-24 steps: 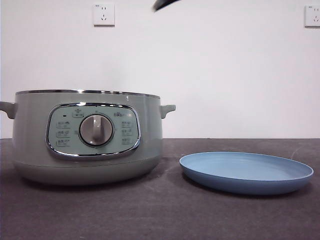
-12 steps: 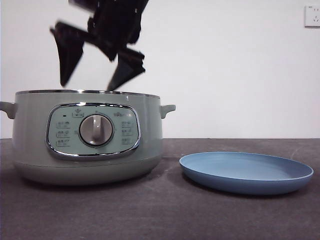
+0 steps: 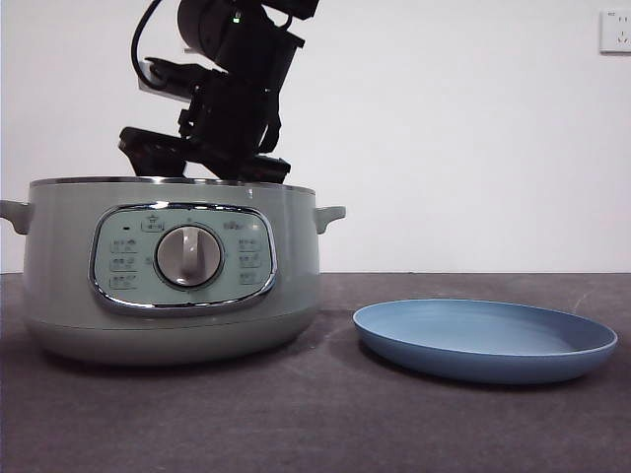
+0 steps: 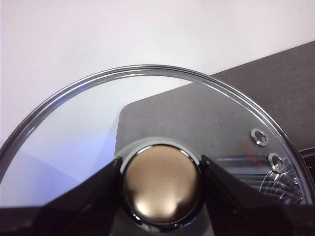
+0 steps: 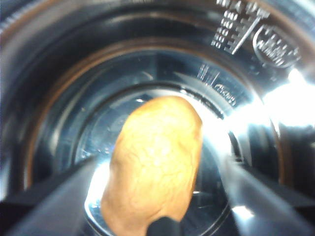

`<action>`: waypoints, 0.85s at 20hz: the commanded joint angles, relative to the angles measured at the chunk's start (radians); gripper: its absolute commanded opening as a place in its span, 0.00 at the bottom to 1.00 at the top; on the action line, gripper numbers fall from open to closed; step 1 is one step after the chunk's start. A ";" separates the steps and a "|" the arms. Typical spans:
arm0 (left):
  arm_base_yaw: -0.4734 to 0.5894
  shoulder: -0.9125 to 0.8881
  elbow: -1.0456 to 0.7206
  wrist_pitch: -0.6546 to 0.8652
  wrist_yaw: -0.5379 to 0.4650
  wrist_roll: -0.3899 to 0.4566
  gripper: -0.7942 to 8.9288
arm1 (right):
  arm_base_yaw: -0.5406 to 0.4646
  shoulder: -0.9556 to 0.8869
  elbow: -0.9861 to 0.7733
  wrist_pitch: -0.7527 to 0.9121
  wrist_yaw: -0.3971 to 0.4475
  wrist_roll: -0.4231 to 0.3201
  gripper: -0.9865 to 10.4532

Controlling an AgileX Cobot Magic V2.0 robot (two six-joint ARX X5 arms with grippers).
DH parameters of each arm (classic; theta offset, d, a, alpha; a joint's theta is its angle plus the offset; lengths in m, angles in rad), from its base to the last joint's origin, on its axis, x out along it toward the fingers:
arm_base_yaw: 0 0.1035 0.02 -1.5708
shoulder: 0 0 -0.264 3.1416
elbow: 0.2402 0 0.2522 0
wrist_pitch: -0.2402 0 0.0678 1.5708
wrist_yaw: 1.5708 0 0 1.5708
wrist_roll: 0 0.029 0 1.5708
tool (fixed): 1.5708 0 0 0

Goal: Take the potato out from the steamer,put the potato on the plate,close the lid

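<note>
The sage-green steamer [image 3: 173,276] stands uncovered at the left of the table. My right gripper [image 3: 202,163] reaches down into it from above, its fingertips below the chrome rim. Inside the pot's shiny bowl [image 5: 147,64] lies the orange-brown potato [image 5: 157,152], and the right gripper [image 5: 157,162] is open with one jaw on each side of it, not pressing on it. My left gripper [image 4: 161,162] is shut on the knob [image 4: 161,189] of the glass lid [image 4: 187,113], holding it away from the pot. The light-blue plate [image 3: 483,340] rests empty to the right of the steamer.
A dark table [image 3: 315,424] runs to a white wall with a socket [image 3: 616,30] at the upper right. The steamer's side handle [image 3: 330,215] juts toward the plate, with a small gap of table between pot and plate.
The right arm has come down from the top edge of the front view to the pot's mouth, and its jaws have dropped below the rim. Steamer and plate have not moved.
</note>
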 commanded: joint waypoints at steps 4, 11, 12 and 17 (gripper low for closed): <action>-0.001 -0.016 0.013 -0.054 -0.011 0.001 0.07 | 0.003 0.017 0.005 -0.003 0.000 -0.048 0.08; -0.001 -0.016 0.013 -0.052 0.239 0.002 0.07 | -0.074 -0.286 0.279 -0.326 0.011 -0.028 0.08; -0.001 -0.016 0.013 -0.049 0.288 0.002 0.07 | -0.096 -0.353 0.279 -0.370 0.029 -0.021 0.08; -0.001 -0.007 0.013 0.048 0.533 0.010 0.07 | -0.222 -0.519 0.277 -0.568 0.132 0.087 0.08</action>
